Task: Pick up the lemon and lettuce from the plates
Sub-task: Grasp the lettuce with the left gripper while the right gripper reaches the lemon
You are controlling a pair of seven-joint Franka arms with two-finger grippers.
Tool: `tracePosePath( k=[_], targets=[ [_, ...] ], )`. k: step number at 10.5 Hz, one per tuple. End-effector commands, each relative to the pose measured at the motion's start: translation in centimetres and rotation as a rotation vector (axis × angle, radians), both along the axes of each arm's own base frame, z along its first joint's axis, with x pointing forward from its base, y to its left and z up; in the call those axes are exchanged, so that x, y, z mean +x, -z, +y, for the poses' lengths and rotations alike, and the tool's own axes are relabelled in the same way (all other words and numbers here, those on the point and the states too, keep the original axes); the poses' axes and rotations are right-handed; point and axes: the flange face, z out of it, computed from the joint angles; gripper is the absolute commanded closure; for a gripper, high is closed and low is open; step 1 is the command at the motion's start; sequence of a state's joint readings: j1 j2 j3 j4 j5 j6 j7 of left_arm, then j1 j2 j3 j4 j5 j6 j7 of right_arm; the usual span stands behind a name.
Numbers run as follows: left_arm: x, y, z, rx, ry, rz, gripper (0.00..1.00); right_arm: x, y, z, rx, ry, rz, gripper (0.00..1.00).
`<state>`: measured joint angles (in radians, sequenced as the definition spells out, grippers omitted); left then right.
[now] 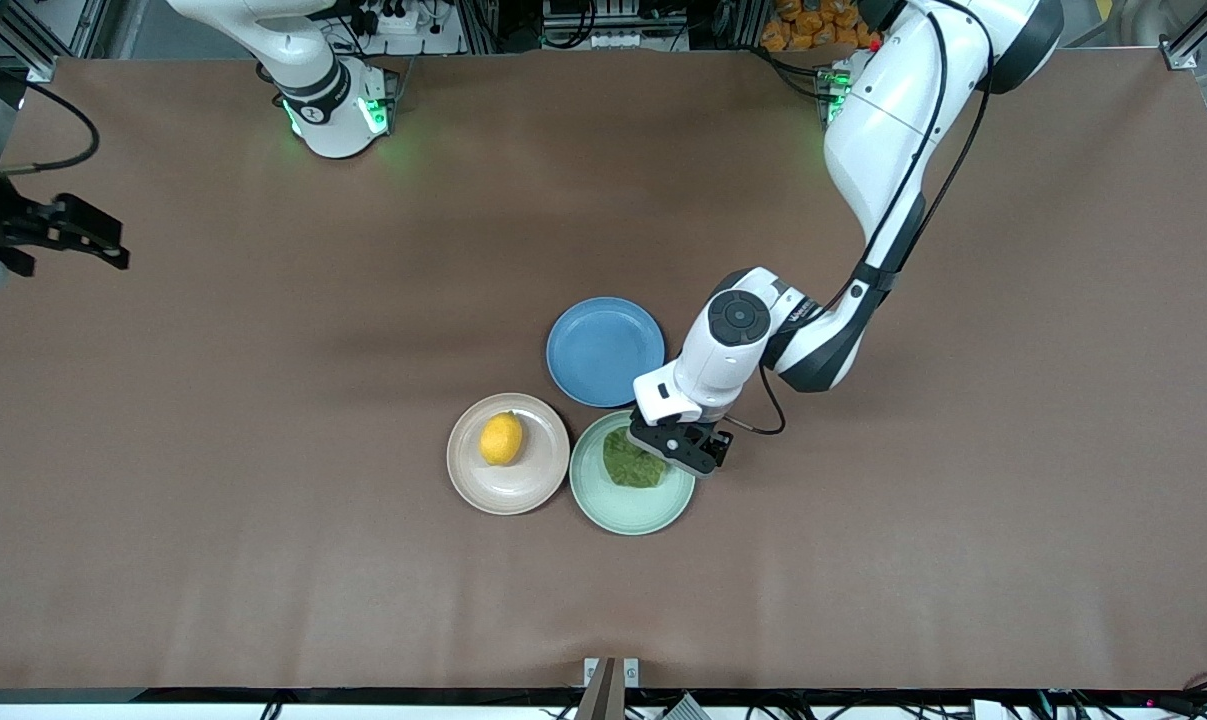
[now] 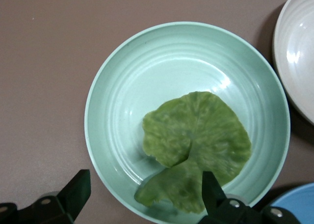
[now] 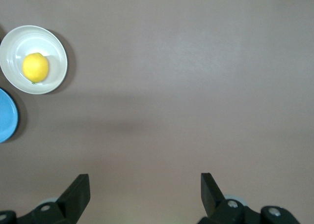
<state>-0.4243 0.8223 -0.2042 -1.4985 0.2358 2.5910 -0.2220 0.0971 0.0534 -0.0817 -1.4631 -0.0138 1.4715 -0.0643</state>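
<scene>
Brown cloth covers the whole table [image 1: 263,500]. My right gripper [image 1: 83,235] moves over the right arm's end, jaws spread, holding nothing. Three plates cluster mid-table: one beige plate [image 1: 523,480] carrying one lemon [image 1: 501,438], one blue plate [image 1: 605,350] farther from the front camera, and one mint plate [image 1: 628,510] holding one lettuce [image 1: 631,462] leaf. My left gripper [image 1: 685,445] hangs over the mint plate's rim, jaws spread beside the leaf.

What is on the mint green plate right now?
The lettuce lies on the mint green plate, with the open left gripper over the plate's rim. The front view shows the gripper covering part of the leaf's edge.
</scene>
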Motion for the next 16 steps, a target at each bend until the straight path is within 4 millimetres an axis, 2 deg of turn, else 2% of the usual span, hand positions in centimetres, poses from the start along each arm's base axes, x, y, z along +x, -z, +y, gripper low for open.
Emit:
tracePosePath(
  k=[1, 3, 5, 6, 8, 11, 13, 14, 15, 16],
  targets=[
    [0.3, 1.0, -0.5, -0.010, 0.003, -0.041, 0.00, 2.3, 3.1, 4.3, 0.043, 0.055, 0.017, 0.00],
    [0.2, 1.6, -0.7, -0.015, 0.003, -0.055, 0.00, 3.0, 4.8, 7.0, 0.041, 0.085, 0.034, 0.00],
    [0.2, 1.5, -1.0, -0.014, 0.006, -0.062, 0.00, 4.5, 8.0, 8.3, 0.042, 0.111, 0.061, 0.00],
    [0.1, 2.1, -1.0, -0.010, 0.006, -0.057, 0.00, 5.1, 10.4, 9.9, 0.045, 0.095, 0.100, 0.00],
    [0.0, 1.8, -1.5, -0.018, -0.011, -0.059, 0.00, 6.1, 13.2, 12.2, 0.032, 0.155, 0.106, 0.00],
    [-1.2, 2.1, -3.6, -0.017, -0.015, -0.062, 0.08, 7.3, 18.4, 17.5, 0.008, 0.273, 0.094, 0.00],
    [-1.1, 2.4, -3.2, -0.009, -0.017, -0.061, 0.12, 7.8, 22.4, 20.8, 0.013, 0.292, 0.075, 0.00],
    [-1.1, 2.6, -3.1, -0.005, -0.017, -0.059, 0.16, 8.0, 24.6, 22.3, 0.031, 0.307, 0.085, 0.00],
    [-1.4, 2.8, -3.4, 0.002, -0.005, -0.061, 0.26, 8.2, 26.7, 24.0, 0.054, 0.326, 0.080, 0.00],
    [-1.1, 3.0, -2.8, 0.025, 0.003, -0.075, 0.41, 8.3, 28.8, 25.6, 0.056, 0.355, 0.071, 0.00]
  ],
)
